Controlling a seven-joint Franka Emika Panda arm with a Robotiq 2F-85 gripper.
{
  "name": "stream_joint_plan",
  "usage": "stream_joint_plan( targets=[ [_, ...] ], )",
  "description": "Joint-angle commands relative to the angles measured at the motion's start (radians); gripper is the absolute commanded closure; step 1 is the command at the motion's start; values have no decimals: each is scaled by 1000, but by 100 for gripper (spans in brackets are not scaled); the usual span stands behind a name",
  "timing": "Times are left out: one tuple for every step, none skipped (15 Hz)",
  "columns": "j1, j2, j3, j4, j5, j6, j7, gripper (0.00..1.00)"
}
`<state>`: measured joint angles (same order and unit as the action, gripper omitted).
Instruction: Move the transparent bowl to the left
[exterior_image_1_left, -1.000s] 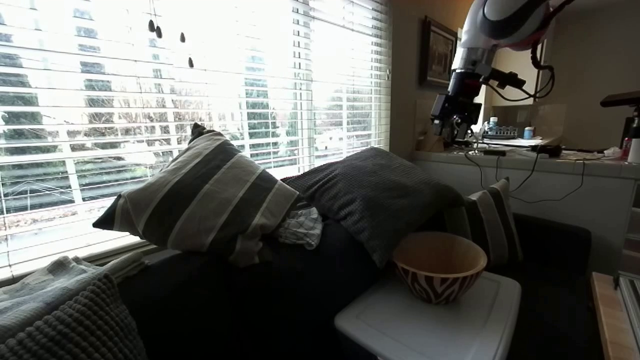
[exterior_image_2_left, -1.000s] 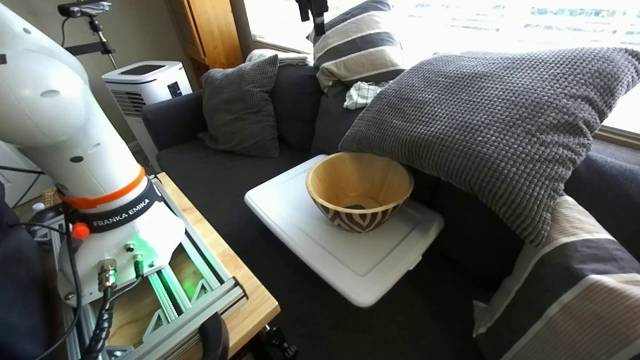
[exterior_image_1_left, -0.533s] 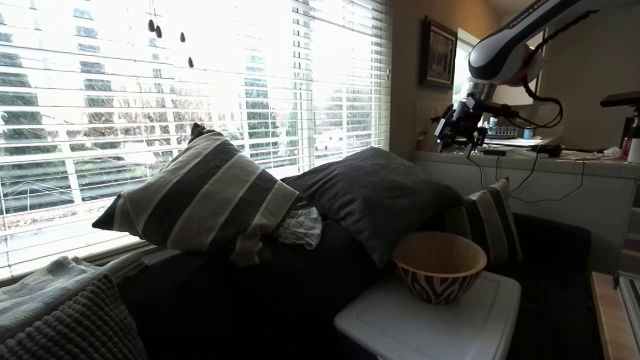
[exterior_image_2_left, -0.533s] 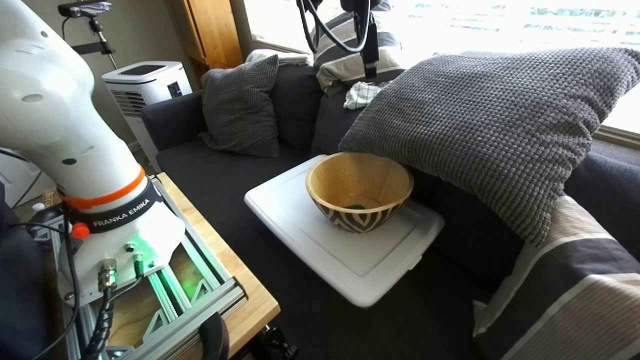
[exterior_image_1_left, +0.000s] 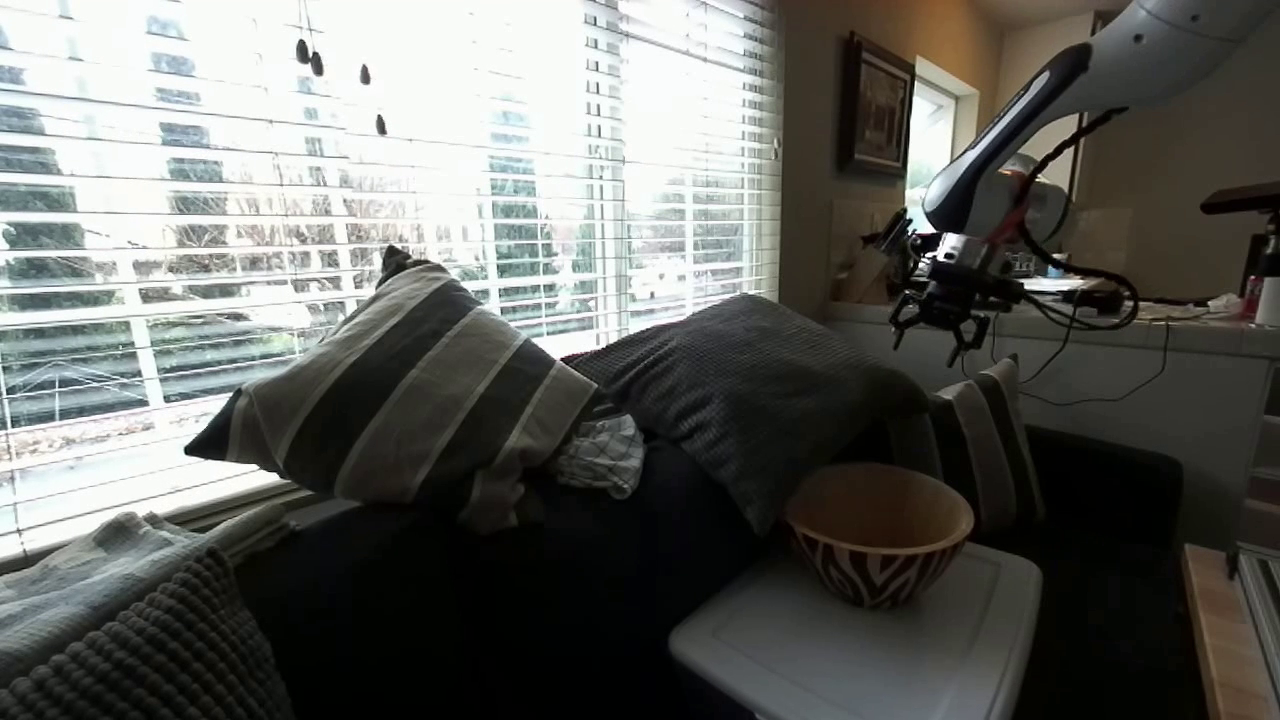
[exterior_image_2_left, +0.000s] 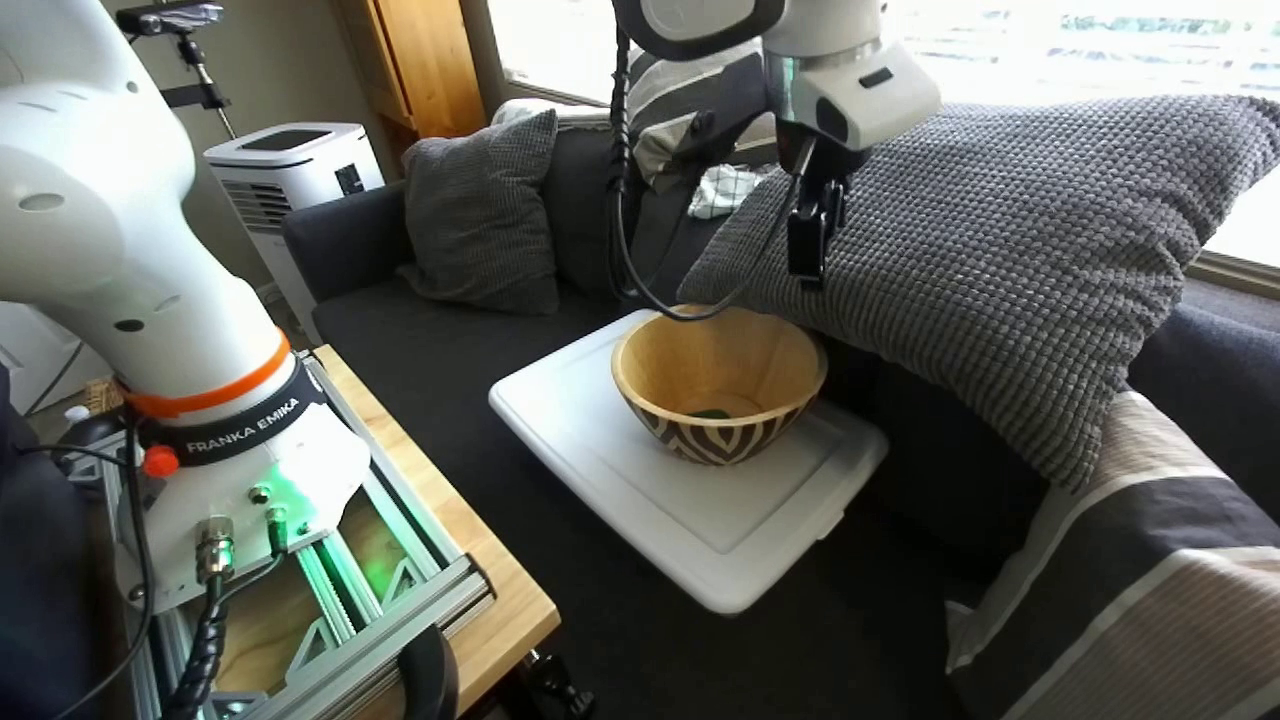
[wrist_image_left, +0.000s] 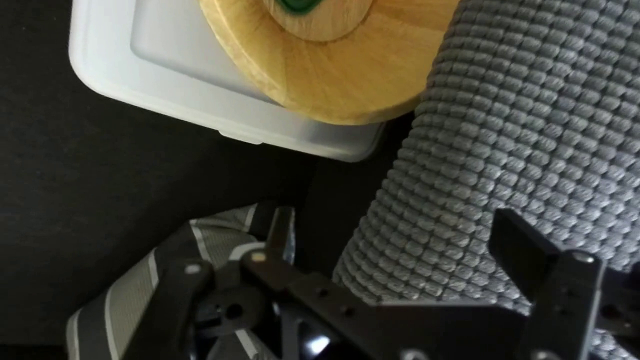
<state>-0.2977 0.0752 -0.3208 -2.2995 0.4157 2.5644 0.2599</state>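
Coming lower and nearer the bowl (exterior_image_2_left: 722, 368), which sits on the white tabletop (exterior_image_2_left: 650, 490) by the gray pillow (exterior_image_2_left: 970, 230), the claw (wrist_image_left: 392, 217) hangs wide and bare, so a grab may be next.

The white lid (exterior_image_2_left: 640, 475) carries the patterned bowl (exterior_image_2_left: 718, 395), upright.

The wrist view's top edge cuts off the bowl (wrist_image_left: 345, 75) and, inside it, an unidentifiable green patch (wrist_image_left: 299, 4).
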Motion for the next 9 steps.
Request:
stream_joint_plan(
  targets=[
    [-38,156,10,81,165,48,33,0],
    [-50,192,18,98,208,62,32,0],
    [-64,223,26,114,252,84,21,0],
    [-76,259,36,132,294,104,6,0],
    [-82,294,34,148,306,118,20,0],
    [-87,324,31,161,309,131,25,0],
    [-93,356,32,175,314,138,25,0],
    [-95,383,25,185,302,153,34,0],
    [-95,413,17,199,287,159,55,0]
  ],
)
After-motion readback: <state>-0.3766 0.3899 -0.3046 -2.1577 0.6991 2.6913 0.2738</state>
